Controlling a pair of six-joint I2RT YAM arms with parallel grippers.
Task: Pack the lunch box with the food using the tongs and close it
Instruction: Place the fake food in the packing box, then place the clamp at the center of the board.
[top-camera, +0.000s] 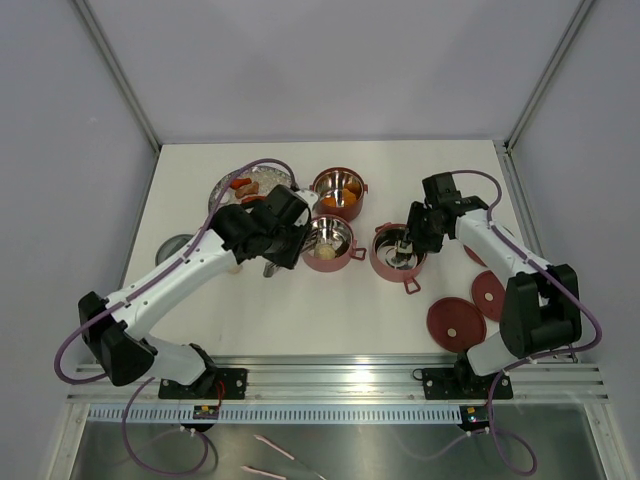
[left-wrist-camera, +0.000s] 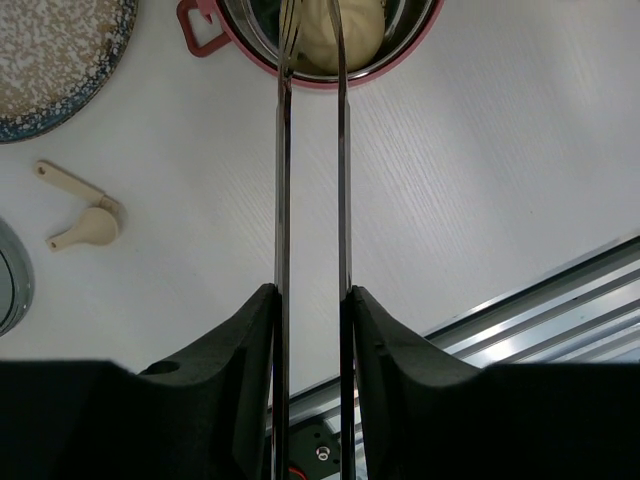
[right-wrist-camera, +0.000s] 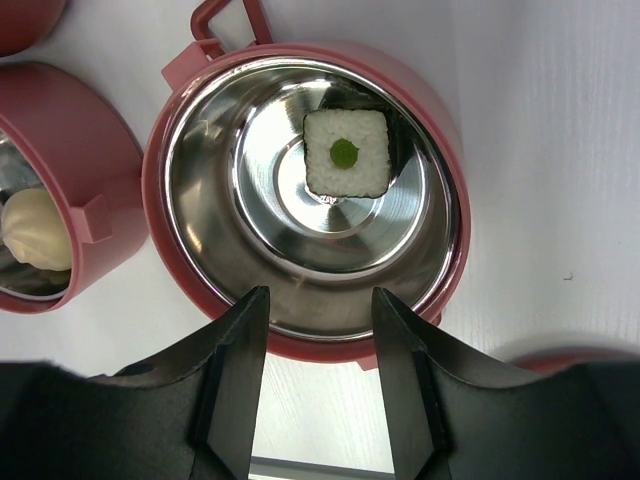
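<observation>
The left gripper (left-wrist-camera: 312, 295) is clamped on the tongs (left-wrist-camera: 283, 180), its 2 fingers pressing the 2 arms nearly parallel with a narrow gap between. The tips reach over the rim of the middle tier (right-wrist-camera: 100, 170), at the top of the left wrist view, one at the left edge of a pale dumpling (left-wrist-camera: 358, 35) and the other over it. Whether they pinch it I cannot tell.

The right gripper (right-wrist-camera: 320, 300) hangs partly open and empty above the near rim of the right tier (right-wrist-camera: 456, 230), which holds 1 square rice piece (right-wrist-camera: 345, 153).

There are 3 risks:
- The soft dumpling may cling to the tips and ride out when the tongs lift.
- A low tip may catch the rim and drag the tier.
- The thin arms could twist in the grip.

More food (top-camera: 240, 186) sits on the plate (left-wrist-camera: 60, 60), and the lids (top-camera: 456, 322) lie at lower right.
</observation>
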